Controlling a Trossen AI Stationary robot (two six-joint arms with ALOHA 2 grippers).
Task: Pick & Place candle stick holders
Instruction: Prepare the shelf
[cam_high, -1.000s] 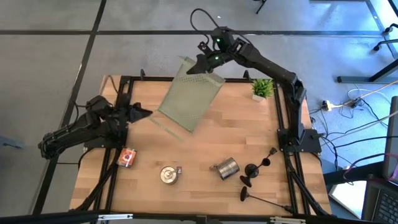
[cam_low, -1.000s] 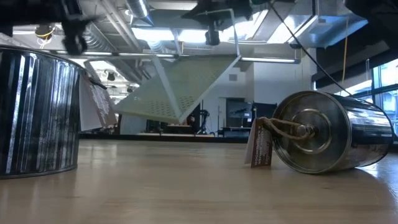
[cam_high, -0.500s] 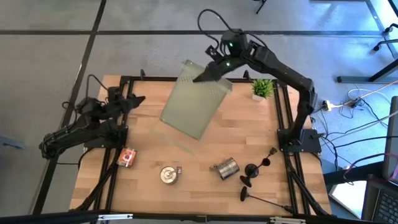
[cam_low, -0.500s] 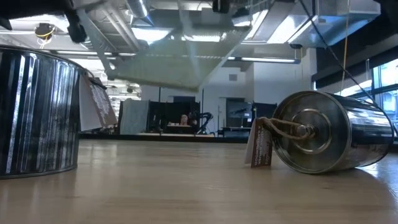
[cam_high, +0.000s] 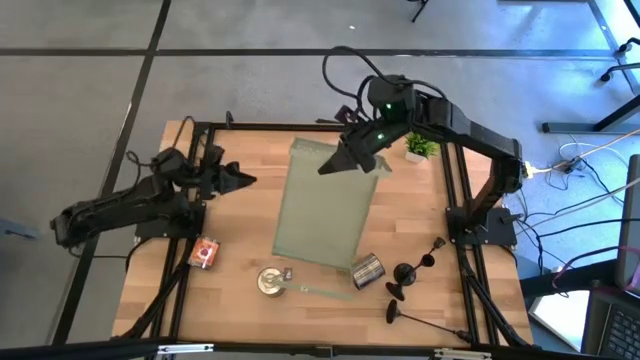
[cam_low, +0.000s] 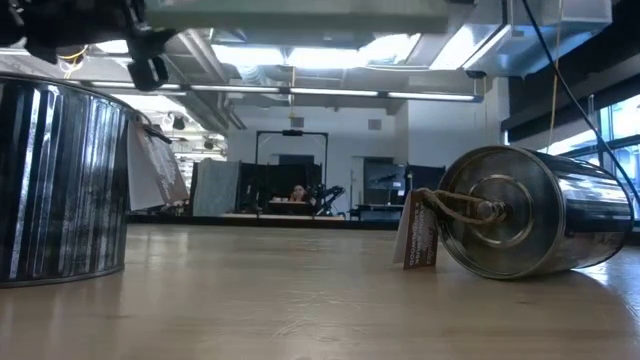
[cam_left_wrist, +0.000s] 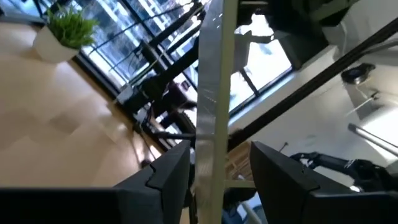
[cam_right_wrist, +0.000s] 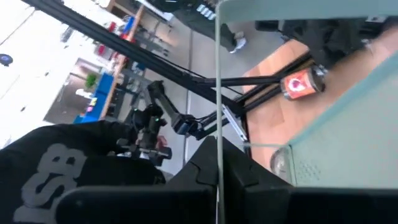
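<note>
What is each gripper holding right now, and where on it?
The right gripper is shut on the far edge of the pale green perforated tray, holding it above the table. The left gripper is open and holds nothing.

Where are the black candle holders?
In the high view the candle holders lie at the table's front right corner, right of the tipped silver can.

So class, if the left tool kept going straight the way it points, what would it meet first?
Probably the pale green perforated tray hanging from the right tool; the left tool points toward its edge, though height is unclear.
</note>
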